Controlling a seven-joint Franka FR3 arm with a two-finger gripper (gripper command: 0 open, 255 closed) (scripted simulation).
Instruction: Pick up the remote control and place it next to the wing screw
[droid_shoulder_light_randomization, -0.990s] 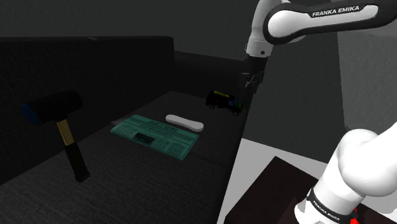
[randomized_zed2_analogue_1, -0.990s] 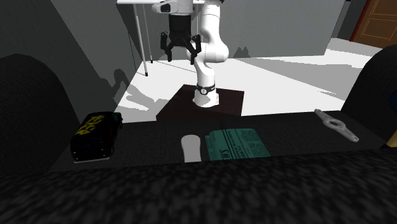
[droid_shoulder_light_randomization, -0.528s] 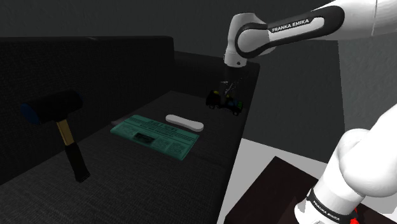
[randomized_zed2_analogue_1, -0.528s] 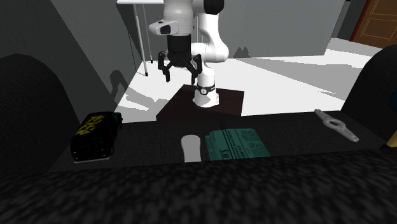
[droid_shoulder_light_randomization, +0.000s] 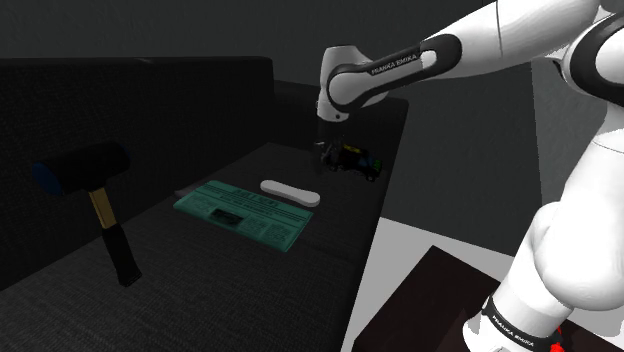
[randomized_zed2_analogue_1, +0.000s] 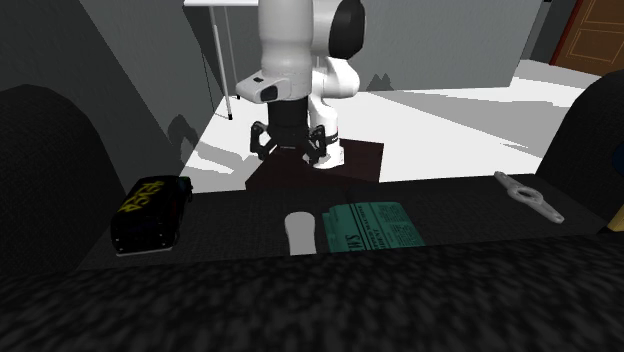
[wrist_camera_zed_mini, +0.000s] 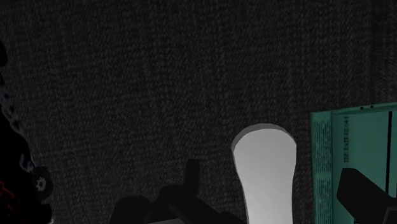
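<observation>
White and rounded, the remote control (randomized_zed2_analogue_1: 299, 233) is seen lying flat on the dark fabric sofa seat (randomized_zed2_analogue_1: 235, 222), just beside the teal newspaper (randomized_zed2_analogue_1: 375, 226), at its nine o'clock side in the second exterior view. The grey wing screw (randomized_zed2_analogue_1: 528, 196) is found well apart, toward three o'clock. The gripper (randomized_zed2_analogue_1: 286, 155) is held in the air at twelve o'clock from the remote control, its fingers spread apart with nothing clasped.

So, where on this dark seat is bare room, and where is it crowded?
Bare seat lies between the green printed paper and the grey wing screw, and between the black toy car and the white oblong remote. It is crowded where the remote lies close beside the paper, below the open black gripper.
</observation>
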